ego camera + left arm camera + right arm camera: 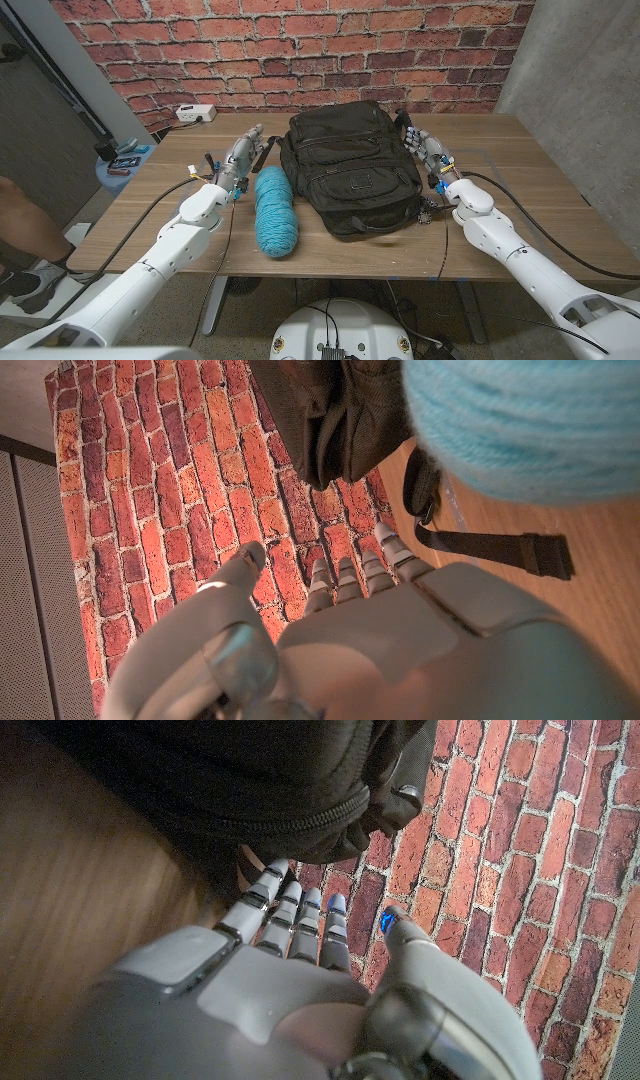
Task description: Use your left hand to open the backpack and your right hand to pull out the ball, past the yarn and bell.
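A black backpack (350,165) lies on the wooden table (520,190), zipped as far as I can see. A skein of teal yarn (275,210) lies just left of it on the table. My left hand (240,155) stands open beside the backpack's left side, next to a strap (495,547), fingers stretched toward the wall and holding nothing. My right hand (428,150) stands open at the backpack's right side, fingers straight and empty. The backpack (270,790) and its zipper show close to the right hand (300,960). The yarn (520,420) shows large by the left hand (330,630).
A brick wall (300,50) backs the table. A white power strip (195,113) sits at the far left corner. A small blue side table (125,165) with items stands left of the table. A person's leg (25,225) shows at the left edge.
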`<action>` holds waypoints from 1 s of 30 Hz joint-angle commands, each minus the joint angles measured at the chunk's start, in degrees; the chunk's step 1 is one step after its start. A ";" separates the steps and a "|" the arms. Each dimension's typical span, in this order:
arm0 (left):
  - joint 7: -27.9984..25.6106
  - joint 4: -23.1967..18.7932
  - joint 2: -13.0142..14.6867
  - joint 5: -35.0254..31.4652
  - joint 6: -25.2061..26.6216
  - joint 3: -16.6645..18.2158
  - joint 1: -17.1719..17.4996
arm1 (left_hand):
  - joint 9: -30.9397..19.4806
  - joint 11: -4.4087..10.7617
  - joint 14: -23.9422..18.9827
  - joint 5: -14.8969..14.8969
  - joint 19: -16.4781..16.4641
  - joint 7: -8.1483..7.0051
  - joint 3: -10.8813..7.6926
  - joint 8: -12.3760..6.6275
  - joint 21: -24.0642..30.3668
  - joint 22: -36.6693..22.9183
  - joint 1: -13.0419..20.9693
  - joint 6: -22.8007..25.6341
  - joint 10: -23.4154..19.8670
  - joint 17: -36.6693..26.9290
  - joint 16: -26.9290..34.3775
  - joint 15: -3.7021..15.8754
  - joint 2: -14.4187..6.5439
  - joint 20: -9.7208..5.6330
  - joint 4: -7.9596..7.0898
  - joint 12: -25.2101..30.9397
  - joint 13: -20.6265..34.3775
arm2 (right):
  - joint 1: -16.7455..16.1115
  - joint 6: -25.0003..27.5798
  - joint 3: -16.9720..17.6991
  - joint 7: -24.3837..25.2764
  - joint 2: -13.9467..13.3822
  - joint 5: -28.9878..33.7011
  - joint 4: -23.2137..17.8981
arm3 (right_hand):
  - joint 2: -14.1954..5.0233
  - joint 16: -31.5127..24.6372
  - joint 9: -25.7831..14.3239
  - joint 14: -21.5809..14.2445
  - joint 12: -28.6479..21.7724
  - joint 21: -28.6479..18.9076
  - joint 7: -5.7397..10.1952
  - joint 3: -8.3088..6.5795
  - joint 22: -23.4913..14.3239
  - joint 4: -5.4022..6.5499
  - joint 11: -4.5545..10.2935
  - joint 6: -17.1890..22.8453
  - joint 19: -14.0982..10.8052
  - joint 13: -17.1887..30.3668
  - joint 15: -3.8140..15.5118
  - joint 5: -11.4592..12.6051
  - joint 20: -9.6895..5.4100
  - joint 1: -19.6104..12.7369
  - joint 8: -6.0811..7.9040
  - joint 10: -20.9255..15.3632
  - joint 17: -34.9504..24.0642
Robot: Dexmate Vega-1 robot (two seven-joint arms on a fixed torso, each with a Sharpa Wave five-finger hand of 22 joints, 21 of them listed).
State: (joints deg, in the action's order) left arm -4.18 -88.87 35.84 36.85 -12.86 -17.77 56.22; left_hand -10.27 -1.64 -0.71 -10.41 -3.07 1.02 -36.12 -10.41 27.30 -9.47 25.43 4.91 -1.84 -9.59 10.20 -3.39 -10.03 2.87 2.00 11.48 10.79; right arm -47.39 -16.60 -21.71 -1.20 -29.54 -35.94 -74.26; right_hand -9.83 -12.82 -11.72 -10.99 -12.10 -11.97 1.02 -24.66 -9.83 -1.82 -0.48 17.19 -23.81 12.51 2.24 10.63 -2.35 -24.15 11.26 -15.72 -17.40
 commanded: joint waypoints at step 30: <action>-2.17 -12.17 8.06 -5.50 1.69 3.89 5.89 | -0.08 -0.21 -0.78 -0.66 -0.83 0.20 -0.28 -0.47 -1.13 -0.33 2.03 1.49 -1.13 -0.09 0.42 -0.39 0.23 0.79 2.72 0.56 0.09 | -0.31 -1.31 0.95 0.42 -0.95 0.75 -0.57 | -0.16 0.01 0.14 0.32 0.26 0.27 -0.29 -0.21 -0.13 -1.21 -0.58 -0.22 -0.31 -0.18 0.56 0.38 -1.64 -1.02 0.14 0.00 0.38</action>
State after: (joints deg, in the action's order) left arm -6.63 -99.06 42.46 32.46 -11.79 -14.36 61.59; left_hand -10.27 -1.94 -0.95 -10.82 -3.69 1.32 -36.29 -10.60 26.40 -9.46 26.64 5.84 -2.57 -9.60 10.20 -3.56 -9.73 3.49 4.38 11.48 10.78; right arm -48.78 -16.41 -20.85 0.38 -31.09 -35.13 -77.01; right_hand -9.90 -12.82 -11.45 -10.78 -11.86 -11.97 0.81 -24.83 -9.85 -2.61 -0.80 16.98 -23.81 12.24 2.03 10.62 -2.35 -24.68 11.26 -15.41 -17.02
